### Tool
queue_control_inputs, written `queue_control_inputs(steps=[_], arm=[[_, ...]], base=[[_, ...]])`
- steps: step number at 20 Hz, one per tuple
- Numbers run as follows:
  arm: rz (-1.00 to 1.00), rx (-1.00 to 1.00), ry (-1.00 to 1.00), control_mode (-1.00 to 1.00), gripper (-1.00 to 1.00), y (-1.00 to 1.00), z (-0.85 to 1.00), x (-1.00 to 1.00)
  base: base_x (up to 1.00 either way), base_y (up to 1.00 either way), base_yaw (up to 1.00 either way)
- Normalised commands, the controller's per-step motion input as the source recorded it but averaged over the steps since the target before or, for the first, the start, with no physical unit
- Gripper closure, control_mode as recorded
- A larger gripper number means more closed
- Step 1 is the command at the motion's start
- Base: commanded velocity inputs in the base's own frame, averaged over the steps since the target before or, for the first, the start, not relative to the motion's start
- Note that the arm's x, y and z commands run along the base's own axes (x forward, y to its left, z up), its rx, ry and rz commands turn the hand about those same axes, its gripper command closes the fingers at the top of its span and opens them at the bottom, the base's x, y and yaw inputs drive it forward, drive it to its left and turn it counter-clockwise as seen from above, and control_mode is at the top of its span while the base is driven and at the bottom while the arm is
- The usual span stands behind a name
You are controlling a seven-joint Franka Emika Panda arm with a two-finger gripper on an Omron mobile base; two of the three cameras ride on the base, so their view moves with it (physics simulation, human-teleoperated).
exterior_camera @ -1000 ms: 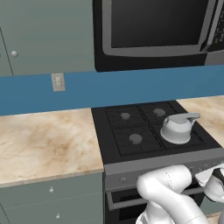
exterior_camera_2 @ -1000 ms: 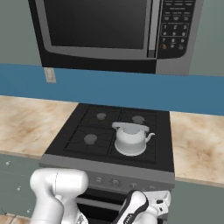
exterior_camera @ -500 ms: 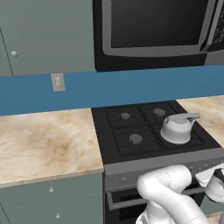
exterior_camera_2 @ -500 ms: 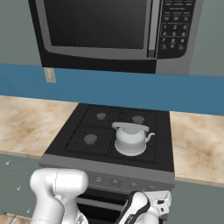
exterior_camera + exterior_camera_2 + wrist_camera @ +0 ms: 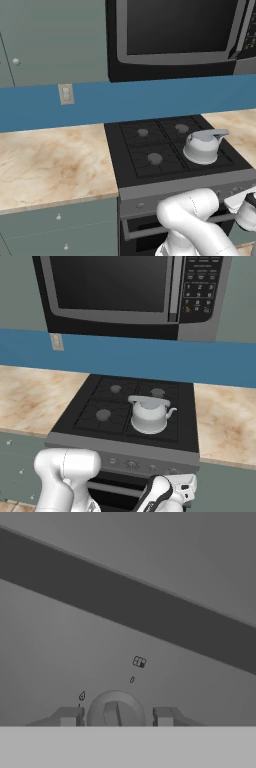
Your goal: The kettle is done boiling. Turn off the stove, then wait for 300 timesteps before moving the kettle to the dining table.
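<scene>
The digits on the microwave keypad can be read. Other small markings are seen on the microwave (image 5: 130, 296) keypad and beside a knob (image 5: 116, 711) on the stove (image 5: 131, 462) front panel, but they are too small and blurred to be read.

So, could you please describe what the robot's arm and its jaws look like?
The arm is glossy white, built of thick rounded tube segments with bulbous elbows and a dark joint at the wrist. The gripper has two small, blocky grey fingers. No cables show, but the dark wrist joint has small markings.

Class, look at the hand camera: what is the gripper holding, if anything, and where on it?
The gripper brackets a small round grey stove knob, one fingertip at each side; a firm hold cannot be told.
</scene>
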Motion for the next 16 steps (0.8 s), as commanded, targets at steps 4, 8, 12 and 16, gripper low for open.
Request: queue_control_inputs(steps=[4,8,12,16], arm=[[0.0,0.0,0.0,-1.0,1.0,0.08,0.0,0.0],[0.0,0.0,0.0,-1.0,1.0,0.04,-0.01,0.0],[0.0,0.03,0.0,-1.0,1.0,-0.02,-0.04,0.0],[0.0,0.12,0.0,-1.0,1.0,0.0,-0.21,0.0]], base=[[0.0,0.0,0.0],[0.0,0.0,0.0],[0.0,0.0,0.0],[0.0,0.0,0.0]])
